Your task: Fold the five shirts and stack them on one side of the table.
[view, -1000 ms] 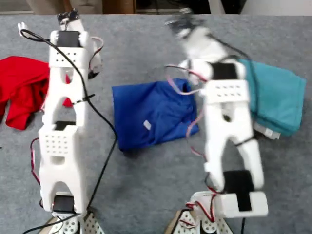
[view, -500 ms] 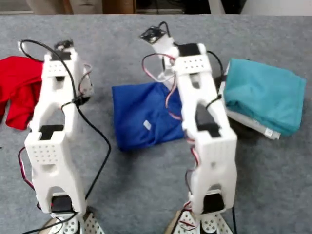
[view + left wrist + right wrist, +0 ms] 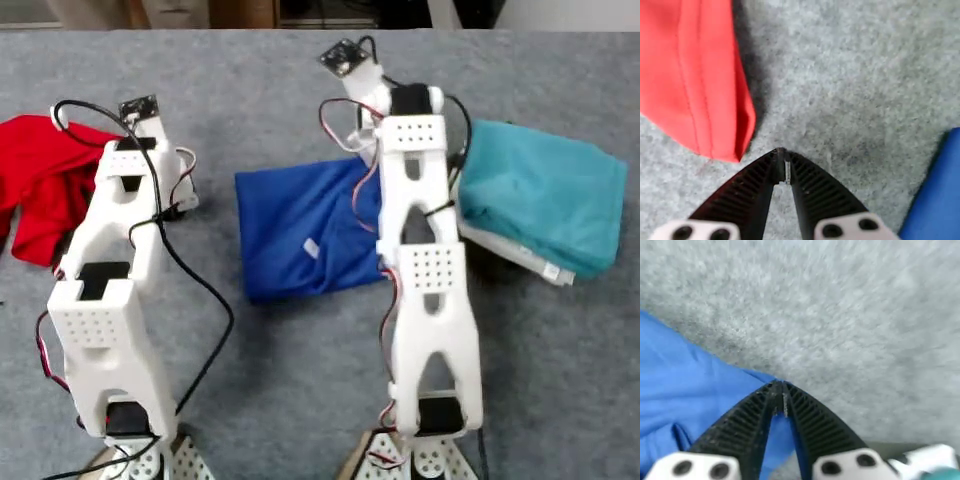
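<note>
A crumpled red shirt [image 3: 40, 180] lies at the table's left edge. A partly folded blue shirt [image 3: 300, 235] sits in the middle. On the right, a folded teal shirt [image 3: 545, 195] rests on a white one [image 3: 515, 255]. My left gripper [image 3: 782, 165] is shut and holds nothing, low over bare felt just beside the red shirt's hem [image 3: 740, 135]. My right gripper [image 3: 780, 397] is shut at the blue shirt's far right corner [image 3: 700, 385], with the fabric edge at its fingertips. In the high view the right arm [image 3: 420, 200] hides that corner.
Grey felt [image 3: 560, 380] covers the whole table, with open room along the front and the far side. A black cable [image 3: 200, 290] trails from the left arm across the felt near the blue shirt's left edge.
The right arm came down to the blue shirt's far right corner, and the shirt has shifted slightly right. The left arm leaned towards the red shirt.
</note>
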Tool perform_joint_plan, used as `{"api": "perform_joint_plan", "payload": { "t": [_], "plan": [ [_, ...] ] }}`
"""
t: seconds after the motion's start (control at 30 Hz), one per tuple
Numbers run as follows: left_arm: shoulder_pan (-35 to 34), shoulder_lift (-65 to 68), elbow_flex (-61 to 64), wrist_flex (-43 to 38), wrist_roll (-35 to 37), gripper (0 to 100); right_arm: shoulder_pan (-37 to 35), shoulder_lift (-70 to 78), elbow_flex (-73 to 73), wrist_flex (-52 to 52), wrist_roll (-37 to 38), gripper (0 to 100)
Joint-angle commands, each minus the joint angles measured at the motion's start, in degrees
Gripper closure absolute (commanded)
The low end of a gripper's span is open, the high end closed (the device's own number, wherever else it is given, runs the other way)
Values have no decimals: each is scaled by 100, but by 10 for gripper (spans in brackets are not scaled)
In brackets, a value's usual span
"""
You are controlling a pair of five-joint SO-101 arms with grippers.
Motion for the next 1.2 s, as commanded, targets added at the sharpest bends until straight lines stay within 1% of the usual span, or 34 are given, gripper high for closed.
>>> {"api": "perform_joint_plan", "payload": {
  "t": [0.0, 0.1, 0.27, 0.33, 0.5, 0.63, 0.9, 1.03, 1.17],
  "plan": [
    [132, -268, -9, -132, -26, 981, -224, -13, -1130, 589, 185, 990],
    [114, -259, 0, -220, -26, 981, -347, -233, -1130, 1099, 167, 992],
    [88, -259, 0, -220, -26, 981, -479, -980, -444, 1160, -62, 993],
    [88, -259, 35, -220, -26, 981, -637, -1385, 189, 1160, -70, 993],
    [88, -312, 132, -255, -26, 981, -1024, -2413, 2290, 1108, -149, 993],
    [88, -312, 123, -255, -26, 981, -1042, -2571, 3327, 782, -149, 993],
    [88, -312, 123, -255, -26, 981, -866, -2563, 4224, 79, -114, 993],
    [88, -312, 123, -255, -26, 981, -813, -2571, 4303, 105, -105, 993],
    [88, -312, 123, -255, -26, 981, -752, -2589, 4277, 431, -97, 993]
  ]
}}
